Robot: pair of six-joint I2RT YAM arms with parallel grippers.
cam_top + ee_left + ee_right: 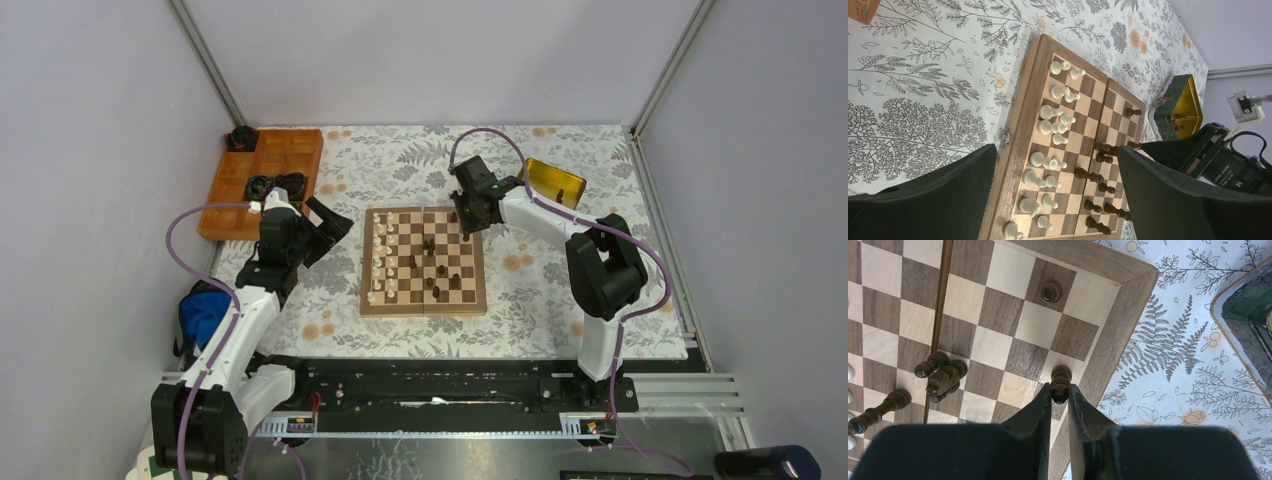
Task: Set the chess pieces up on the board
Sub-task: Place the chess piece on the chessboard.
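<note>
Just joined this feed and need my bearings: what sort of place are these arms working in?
Probably a lab robot cell, not a home: plain grey panel walls on metal frame posts, arms bolted to a rail, and a chessboard staged on a floral tablecloth.

White-and-black left arm (235, 330) and right arm (600, 270), purple cables (168, 240), matte black jaws.

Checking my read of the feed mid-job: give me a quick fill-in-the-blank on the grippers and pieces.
The right gripper is shut on a ____ chess piece.
The left gripper stands ____, holding nothing.
The cream-white pieces stand along the board's edge nearest the ____ arm.
Missing words: dark brown; open; left.
</note>
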